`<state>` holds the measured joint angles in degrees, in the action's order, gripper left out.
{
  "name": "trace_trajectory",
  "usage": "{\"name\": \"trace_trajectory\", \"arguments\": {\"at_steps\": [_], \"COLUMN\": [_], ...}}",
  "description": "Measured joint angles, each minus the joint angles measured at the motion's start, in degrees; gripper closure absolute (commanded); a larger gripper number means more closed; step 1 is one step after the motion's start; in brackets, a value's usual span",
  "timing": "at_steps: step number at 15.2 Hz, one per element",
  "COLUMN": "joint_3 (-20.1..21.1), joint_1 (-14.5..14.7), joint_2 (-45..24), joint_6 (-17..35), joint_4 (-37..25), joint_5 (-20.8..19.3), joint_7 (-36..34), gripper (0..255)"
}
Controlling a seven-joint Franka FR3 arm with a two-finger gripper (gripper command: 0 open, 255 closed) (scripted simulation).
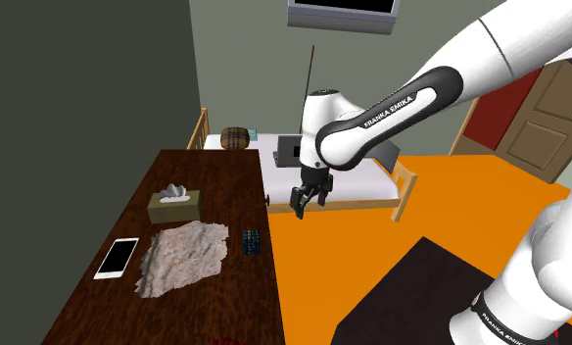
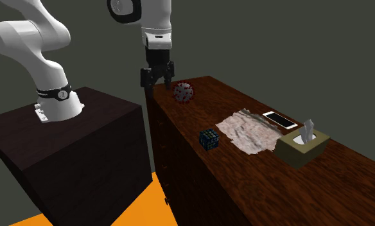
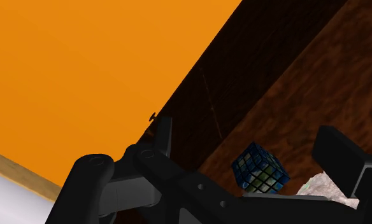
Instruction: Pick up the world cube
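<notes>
The world cube is a small dark cube with blue-green tiles. It sits on the dark wooden table near its long edge, beside a crumpled pale cloth. My black gripper hangs open in the air, above the table's edge and apart from the cube. In the second exterior view the gripper is high over the table's end, with the cube lower and further along. In the wrist view the cube lies between the spread fingers, far below them and untouched.
A tissue box and a white phone lie on the table beyond the cloth. A spiky red ball rests near the table's end, off to the side of the gripper. The orange floor and a bed lie beside the table.
</notes>
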<state>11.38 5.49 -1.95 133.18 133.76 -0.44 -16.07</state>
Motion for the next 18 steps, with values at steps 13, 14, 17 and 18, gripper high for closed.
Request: {"name": "trace_trajectory", "arguments": {"at_steps": [13, 14, 17, 18], "joint_3": [-1.6, -1.8, -2.6, -2.8], "joint_1": [5.6, 6.2, 7.6, 8.3], "joint_2": [-29.5, -31.6, -38.7, -40.9], "joint_6": [7.4, 7.2, 6.6, 6.7], "joint_4": [-22.6, -24.8, -32.8, -34.9], "joint_5": [-7.4, -7.7, -8.3, -8.5], "joint_7": [-10.8, -11.4, -12.4, -13.0], "gripper": [0, 0, 0, 0]}}
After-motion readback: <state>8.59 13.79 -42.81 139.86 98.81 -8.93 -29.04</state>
